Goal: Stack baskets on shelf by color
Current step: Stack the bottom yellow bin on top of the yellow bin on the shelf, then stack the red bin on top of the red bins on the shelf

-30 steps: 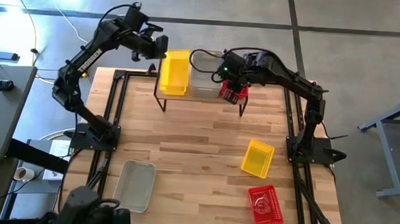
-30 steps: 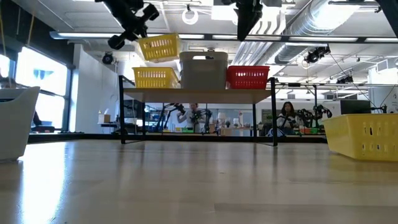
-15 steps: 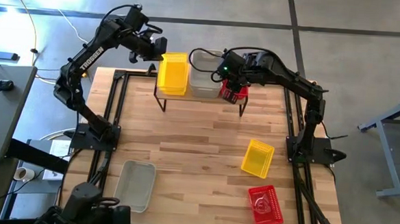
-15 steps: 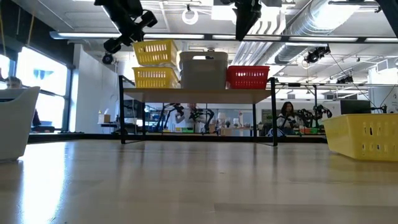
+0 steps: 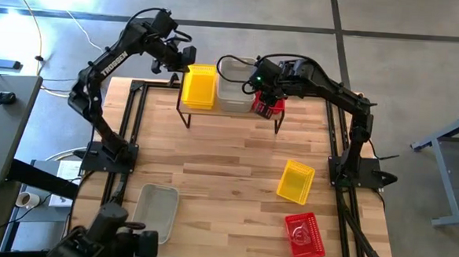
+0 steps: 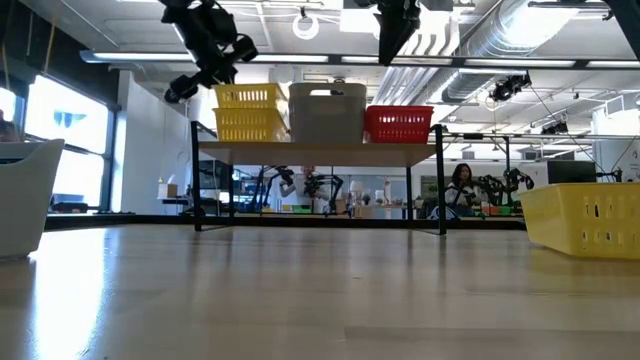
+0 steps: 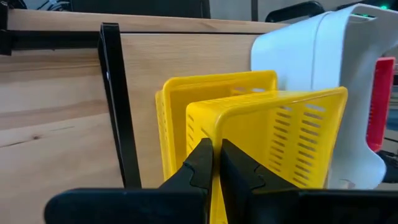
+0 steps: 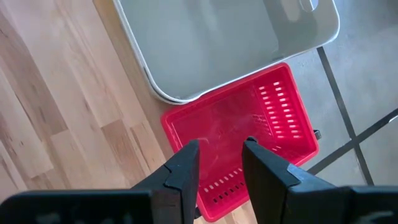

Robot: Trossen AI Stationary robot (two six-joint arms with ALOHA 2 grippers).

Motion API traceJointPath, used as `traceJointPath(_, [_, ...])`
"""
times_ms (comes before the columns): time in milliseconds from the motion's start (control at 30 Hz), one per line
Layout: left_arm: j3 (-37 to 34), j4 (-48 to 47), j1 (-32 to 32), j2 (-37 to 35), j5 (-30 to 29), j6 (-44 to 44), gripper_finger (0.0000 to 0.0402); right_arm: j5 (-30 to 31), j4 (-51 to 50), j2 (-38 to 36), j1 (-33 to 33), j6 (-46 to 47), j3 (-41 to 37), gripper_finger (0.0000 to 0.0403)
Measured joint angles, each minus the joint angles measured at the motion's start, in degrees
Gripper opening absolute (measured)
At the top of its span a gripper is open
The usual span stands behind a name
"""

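Yellow, grey-white and red baskets sit side by side on the shelf (image 5: 229, 113) from above; my left gripper (image 5: 187, 58) is at the yellow stack (image 5: 199, 86), my right gripper (image 5: 264, 89) hangs over the red basket (image 5: 268, 107). Loose on the table lie a yellow basket (image 5: 296, 181), another red one (image 5: 304, 235) and a grey one (image 5: 155, 211). At table height, two yellow baskets (image 6: 249, 110) are nested (upper one nearly seated). My left wrist camera shows fingers (image 7: 200, 165) pinched on the upper yellow basket's rim (image 7: 214, 124). My right wrist camera shows fingers (image 8: 183, 171) parted, holding nothing.
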Motion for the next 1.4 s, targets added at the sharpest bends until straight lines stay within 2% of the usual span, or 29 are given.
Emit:
traceJointPath(200, [0.0, 0.1, 0.0, 0.6, -1.3, 0.0, 0.0008, 0.0, 0.0, 0.0, 0.0, 0.0, 0.0, 0.0108])
traceJointPath(600, [0.0, 0.3, -0.1, 0.7, -3.3, 1.1, 0.0064, 0.0, 0.0, 0.0, 0.0, 1.3, 0.0, 0.0108])
traceJointPath(833, [0.0, 2.0, -0.1, 0.7, -3.8, 3.9, 0.0073, 0.0, -0.1, 0.0, 0.1, 2.2, 0.0, 0.0108])
traceJointPath(967, [1.1, 2.1, -0.1, 0.7, -4.6, 7.6, 0.0073, -0.4, -0.5, 0.0, 0.2, 3.1, 0.0, 0.0108])
traceJointPath(1133, [5.7, 2.1, -0.2, 0.6, -7.4, 13.1, 0.0073, -1.3, -2.9, 0.0, 1.6, 4.1, 0.0, 0.0108])
traceJointPath(1300, [9.4, 0.8, -2.7, -0.3, -7.5, 21.8, 0.0073, -8.2, -2.8, 0.0, 4.4, 5.3, 0.0, 0.0108])
traceJointPath(1400, [9.4, 0.7, -5.9, -1.7, -11.0, 27.1, 0.0073, -8.2, -2.8, 0.0, 6.5, 8.1, -1.1, 0.0108])
